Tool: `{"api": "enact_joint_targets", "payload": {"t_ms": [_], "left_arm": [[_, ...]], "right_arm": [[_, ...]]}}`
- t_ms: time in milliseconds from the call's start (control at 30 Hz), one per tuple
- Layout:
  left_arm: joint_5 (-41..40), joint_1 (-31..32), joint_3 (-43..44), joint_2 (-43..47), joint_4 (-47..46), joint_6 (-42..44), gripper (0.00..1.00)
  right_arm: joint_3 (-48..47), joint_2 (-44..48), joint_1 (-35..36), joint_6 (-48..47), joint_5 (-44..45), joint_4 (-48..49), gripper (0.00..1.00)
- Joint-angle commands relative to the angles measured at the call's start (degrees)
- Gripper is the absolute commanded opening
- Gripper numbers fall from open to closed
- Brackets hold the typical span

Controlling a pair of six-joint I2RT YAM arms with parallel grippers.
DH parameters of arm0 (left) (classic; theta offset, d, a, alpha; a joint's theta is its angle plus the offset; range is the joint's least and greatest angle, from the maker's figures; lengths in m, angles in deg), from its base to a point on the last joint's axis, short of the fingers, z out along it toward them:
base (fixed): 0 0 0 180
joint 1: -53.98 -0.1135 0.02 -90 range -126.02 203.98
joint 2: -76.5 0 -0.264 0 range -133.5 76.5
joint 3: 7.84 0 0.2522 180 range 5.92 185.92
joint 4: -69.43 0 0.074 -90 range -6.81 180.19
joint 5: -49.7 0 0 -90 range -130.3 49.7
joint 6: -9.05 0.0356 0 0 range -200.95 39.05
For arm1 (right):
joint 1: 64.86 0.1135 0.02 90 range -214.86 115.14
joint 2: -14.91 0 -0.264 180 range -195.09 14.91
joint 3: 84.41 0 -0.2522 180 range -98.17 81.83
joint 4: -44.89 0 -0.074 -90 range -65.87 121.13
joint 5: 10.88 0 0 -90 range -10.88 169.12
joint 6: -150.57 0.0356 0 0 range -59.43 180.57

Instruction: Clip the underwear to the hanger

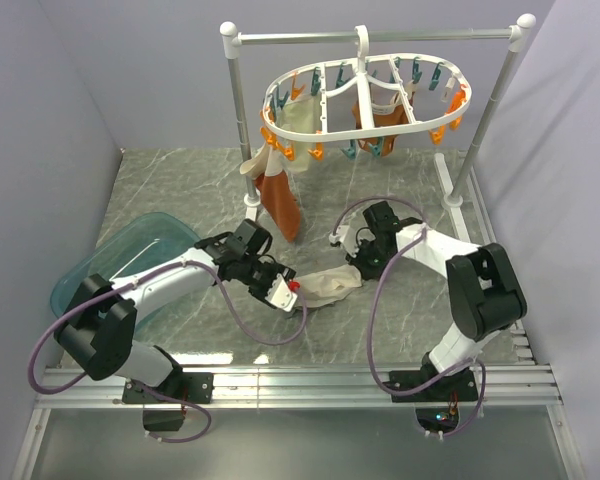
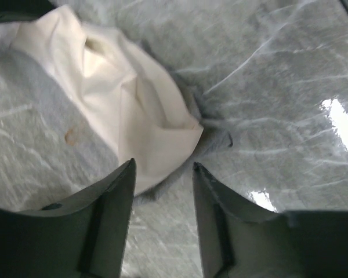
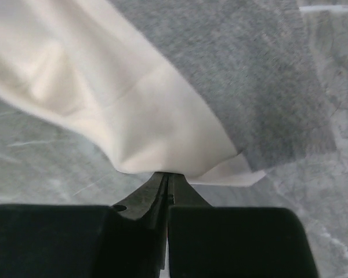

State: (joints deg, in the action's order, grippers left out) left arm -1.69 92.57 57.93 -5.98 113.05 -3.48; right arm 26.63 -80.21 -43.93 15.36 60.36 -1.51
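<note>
Right gripper (image 3: 166, 178), clearest in its wrist view, pinches underwear (image 3: 133, 104); left gripper (image 2: 162, 164) half-open beside it.

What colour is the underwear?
The underwear is cream with a grey part; the right wrist view shows it best.

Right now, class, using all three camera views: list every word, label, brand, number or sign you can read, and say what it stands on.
No text can be read in any view.
On the underwear: only a small orange-brown mark on the grey part, too blurred to tell if it is print.
On the hanger: no lettering that can be made out.
</note>
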Motion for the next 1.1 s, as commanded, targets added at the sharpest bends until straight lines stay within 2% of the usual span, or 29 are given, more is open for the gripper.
{"api": "enact_joint_targets", "payload": {"t_ms": [0,67,167,367,633,833,933,1067], "left_arm": [[0.51,2.89,1.08,1.27,0.90,2.69,0.48],[-0.81,4.82,0.55,1.09,0.19,2.86,0.38],[-2.48,6.06,-0.06,0.21,-0.77,3.47,0.34],[-4.77,6.59,1.78,-3.56,0.63,5.15,0.43],[-6.09,6.59,2.48,-6.73,-0.33,5.94,0.42],[-4.86,6.50,4.24,-6.21,-0.25,2.96,0.24],[-4.51,6.24,4.16,-4.01,-0.07,1.02,0.12],[-3.98,5.97,3.54,0.11,-0.24,-2.93,0.04]], "right_arm": [[-1.93,6.07,-0.01,1.00,-3.72,-4.61,0.00],[-2.54,8.61,-0.10,1.35,-4.70,-6.90,0.00],[-2.63,11.60,-0.10,2.06,-5.93,-8.49,0.00],[-3.51,13.28,-0.36,2.93,-7.16,-10.34,0.00],[-5.36,13.98,-1.77,3.90,-8.57,-12.00,0.00],[-7.11,15.83,-5.01,6.10,-10.41,-13.15,0.00],[-7.55,17.93,-7.65,7.33,-11.73,-14.29,0.00],[-7.82,21.19,-11.51,9.08,-12.61,-15.61,0.00]]}}
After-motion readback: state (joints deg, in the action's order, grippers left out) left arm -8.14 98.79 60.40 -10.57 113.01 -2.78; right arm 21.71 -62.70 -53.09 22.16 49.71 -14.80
